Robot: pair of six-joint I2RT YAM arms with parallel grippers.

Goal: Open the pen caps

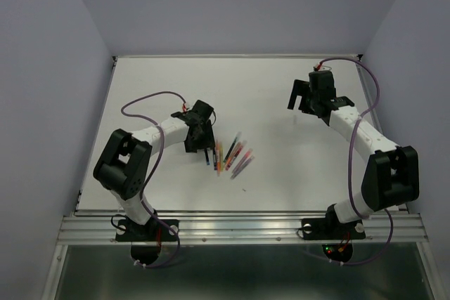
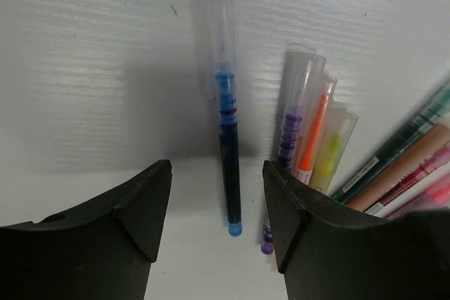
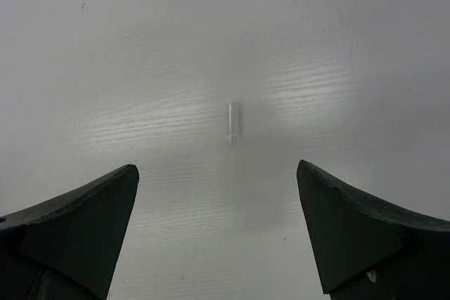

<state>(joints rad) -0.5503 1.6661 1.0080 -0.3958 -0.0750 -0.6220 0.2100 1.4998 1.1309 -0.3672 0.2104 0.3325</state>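
Left wrist: left gripper (image 2: 216,187) is open, jaws straddling, not touching, slim blue-ink pen (image 2: 228,166) on white table (image 2: 84,68); its clear plastic cap (image 2: 214,40) sits on the far end. Close squarely on barrel, avoiding neighbouring pens (image 2: 309,138); right gripper (image 3: 217,173) is open.

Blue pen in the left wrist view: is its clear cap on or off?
On: the clear plastic cap encloses the tip of the thin blue pen.

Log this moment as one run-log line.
left tool: open, straddling capped thin blue pen | right tool: open above loose small clear plastic cap | other coloured pens: bunched beside it
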